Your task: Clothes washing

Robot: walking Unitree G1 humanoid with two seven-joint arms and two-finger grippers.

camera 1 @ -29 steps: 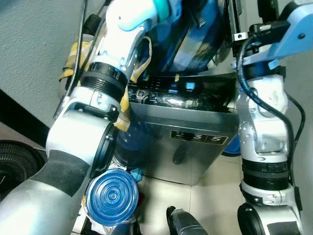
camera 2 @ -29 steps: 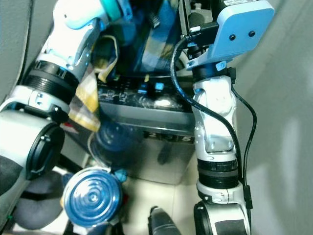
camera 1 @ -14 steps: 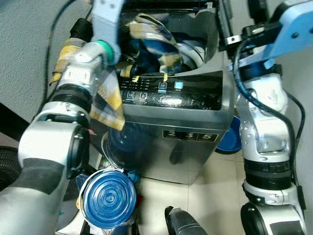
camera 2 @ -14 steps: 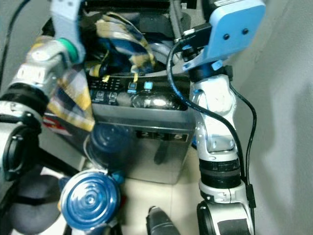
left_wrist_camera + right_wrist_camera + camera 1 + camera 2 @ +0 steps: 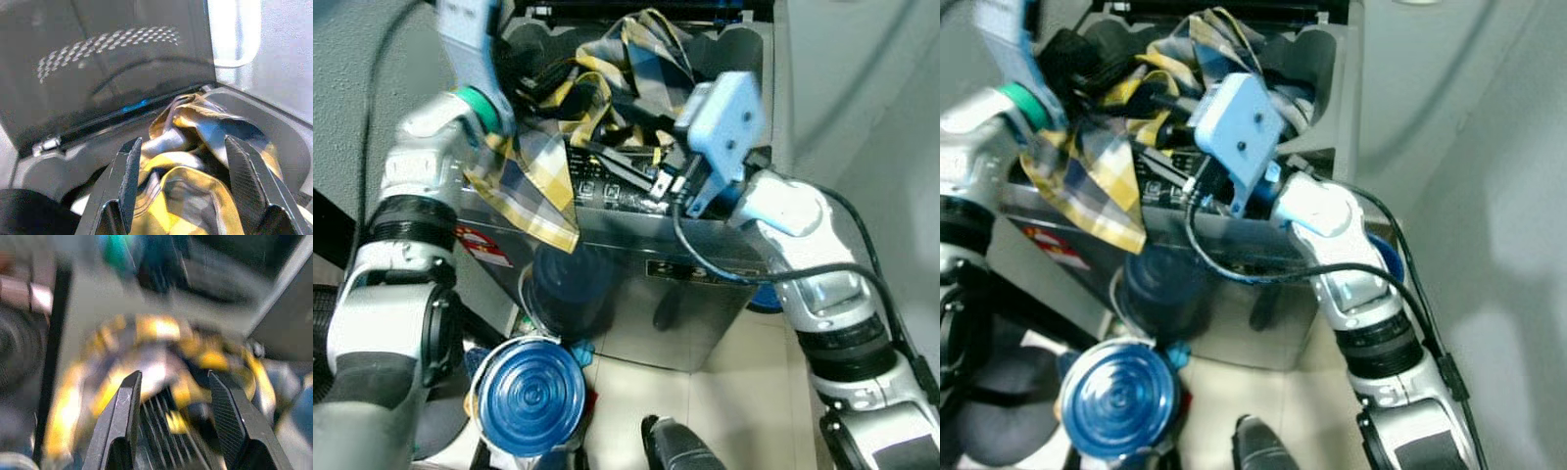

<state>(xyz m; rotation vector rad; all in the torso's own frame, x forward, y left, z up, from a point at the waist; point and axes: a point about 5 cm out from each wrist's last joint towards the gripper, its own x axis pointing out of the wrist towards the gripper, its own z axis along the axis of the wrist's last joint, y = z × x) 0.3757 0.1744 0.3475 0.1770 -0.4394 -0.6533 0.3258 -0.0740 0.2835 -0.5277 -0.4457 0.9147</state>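
Cloth [image 5: 607, 88], a yellow, blue and grey plaid piece, lay heaped in the mouth of the washer [image 5: 705, 304], whose lid stood raised behind it. Most of it sat inside the tub opening, but one broad flap [image 5: 533, 186] hung out over the front left corner, across the control panel [image 5: 617, 186] and down the washer's front. By my reading the loading was well on but not finished: that flap had yet to be pushed in, the lid was not shut, and no cycle looked started.

The cloth's long axis ran from the back of the tub toward the front left, its free end pointing down at the floor, above a blue-lidded jar [image 5: 530, 395].

The left gripper [image 5: 183, 183] hovered just above the heap with fingers spread wide, holding nothing. The right gripper [image 5: 173, 418] reached over the panel toward the cloth, its fingers likewise parted and empty, though that wrist view was blurred.
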